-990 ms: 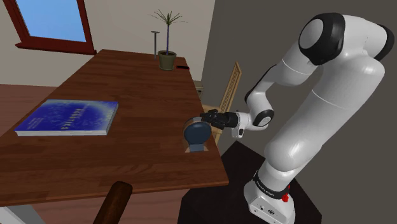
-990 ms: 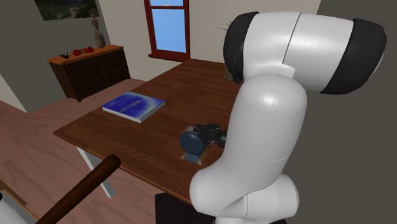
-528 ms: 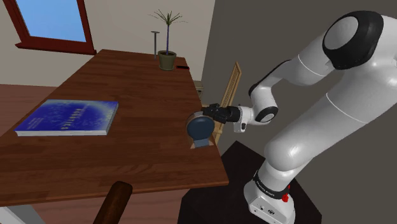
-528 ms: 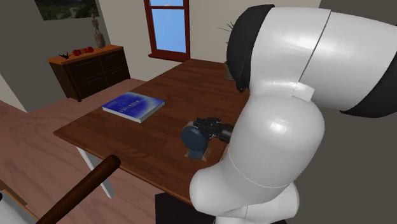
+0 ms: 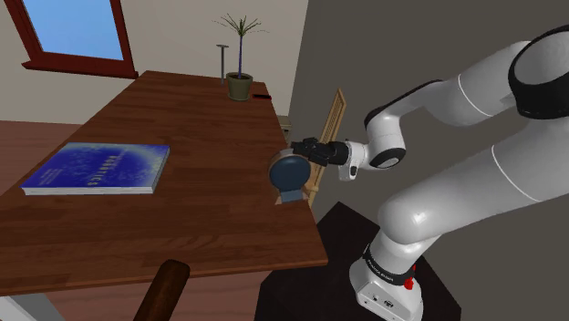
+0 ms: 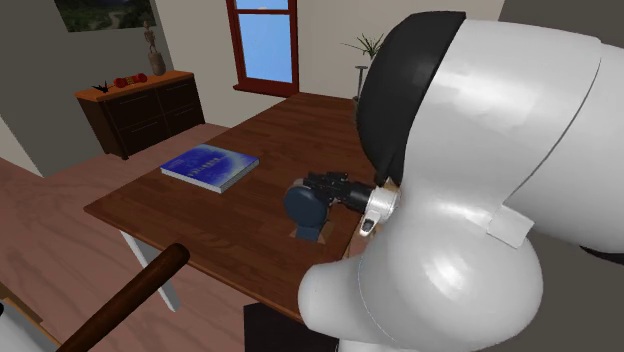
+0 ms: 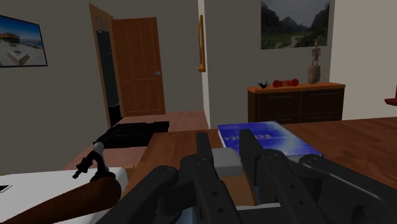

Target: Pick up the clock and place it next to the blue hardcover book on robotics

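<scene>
The clock (image 5: 289,171) is a round dark-blue body on a small tan base, near the table edge closest to the stand. My gripper (image 5: 302,153) is shut on its top from the stand side and holds it a little above the wood. In the second exterior view the clock (image 6: 302,206) hangs from the gripper (image 6: 322,189). In the wrist view a grey part of the clock (image 7: 226,160) sits clasped between the black fingers (image 7: 203,154). The blue hardcover book (image 5: 98,167) lies flat toward the shoulder view's left, also seen as the book (image 6: 210,166) and the book (image 7: 267,137).
The brown wooden table (image 5: 201,137) carries a potted plant (image 5: 239,82) at its far corner. A wooden chair back (image 5: 327,135) stands beside the table near the arm. A brown rod (image 5: 163,288) juts up at the front edge. A dark dresser (image 6: 140,105) stands against the far wall.
The gripper has risen with the clock, drifting toward the shoulder view's right. The arm's upper links have swung further right. The book has not moved.
</scene>
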Tool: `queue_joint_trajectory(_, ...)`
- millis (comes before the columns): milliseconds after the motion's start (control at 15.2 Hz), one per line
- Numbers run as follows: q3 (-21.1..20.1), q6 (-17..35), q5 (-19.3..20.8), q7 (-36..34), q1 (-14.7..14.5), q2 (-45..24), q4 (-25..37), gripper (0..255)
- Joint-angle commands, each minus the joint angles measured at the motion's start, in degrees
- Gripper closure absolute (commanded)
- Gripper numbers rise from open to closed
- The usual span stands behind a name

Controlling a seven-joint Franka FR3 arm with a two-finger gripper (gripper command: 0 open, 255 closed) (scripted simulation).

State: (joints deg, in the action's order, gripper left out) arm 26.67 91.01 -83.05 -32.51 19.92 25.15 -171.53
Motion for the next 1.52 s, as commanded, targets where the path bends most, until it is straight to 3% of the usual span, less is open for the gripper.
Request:
queue_joint_trajectory(0,-0.62,0.79,-0.03,-2.39,0.43,2.74,-0.29,255)
queue_joint_trajectory(1452,-7.61,5.53,-1.85,-25.65,3.37,23.88,2.07,255)
